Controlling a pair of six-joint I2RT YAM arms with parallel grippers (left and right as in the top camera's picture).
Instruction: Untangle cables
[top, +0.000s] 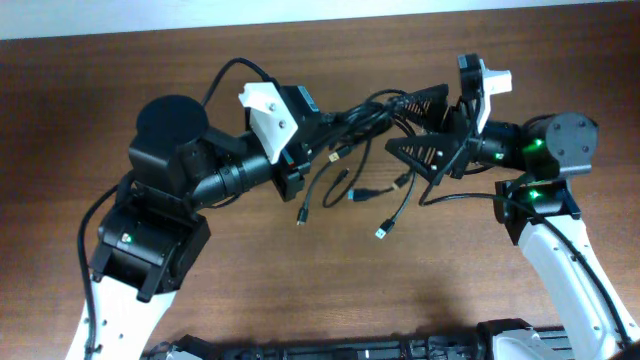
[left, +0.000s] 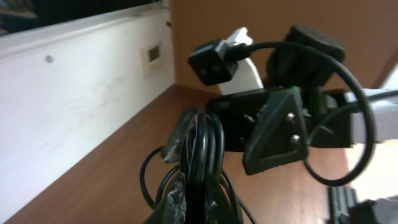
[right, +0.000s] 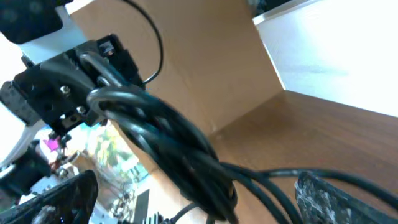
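cables (top: 352, 120) over brown table (top: 330, 290); wall (left: 74, 118) apparently white

Nothing can be read in any of the views. In the overhead view, a small pale sticker (top: 309, 100) sits on the body of the left gripper (top: 335, 128), at about 11 o'clock from the bunched cables (top: 370, 112), but its marks are too small to make out. In the right wrist view, a label (right: 109, 45) on the left gripper's body, at 10 o'clock in the picture, is blurred. In the left wrist view, a pale wall plate (left: 153, 53) at 10 o'clock carries nothing legible.
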